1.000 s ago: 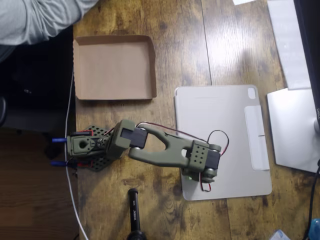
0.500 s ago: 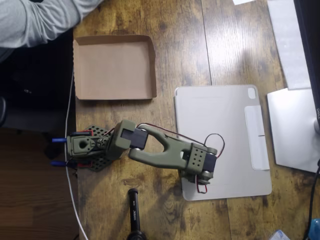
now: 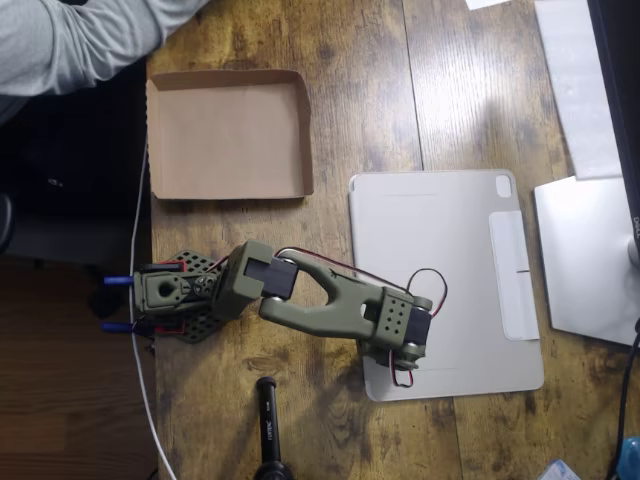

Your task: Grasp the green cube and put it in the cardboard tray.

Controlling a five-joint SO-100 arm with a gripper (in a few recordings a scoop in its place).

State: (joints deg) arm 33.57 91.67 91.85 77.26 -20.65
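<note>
In the overhead view the olive arm (image 3: 330, 305) reaches from its base at about nine o'clock out toward four o'clock of the table's middle, its wrist head hanging over the lower left corner of the grey pad (image 3: 445, 280). The gripper (image 3: 402, 352) sits underneath that wrist housing, so whether its jaws are spread, pressed together or pinching something cannot be told from here. The green cube is not to be made out; it is presumably hidden beneath the wrist, on or at the edge of the pad (a guess from where the arm is aimed, nothing more). The cardboard tray (image 3: 229, 190) lies at about eleven o'clock, well apart from the wrist, with nothing in it. As a judgement: a small foam-like cube should be very light and slightly yielding, not fragile, and its matte faces ought to give good friction, so a modest squeeze will do, while too hard a one could deform it or pop it sideways. The sensible hold is across two opposite flat faces, near mid-height, with the fingers square to them rather than on the corners.
</note>
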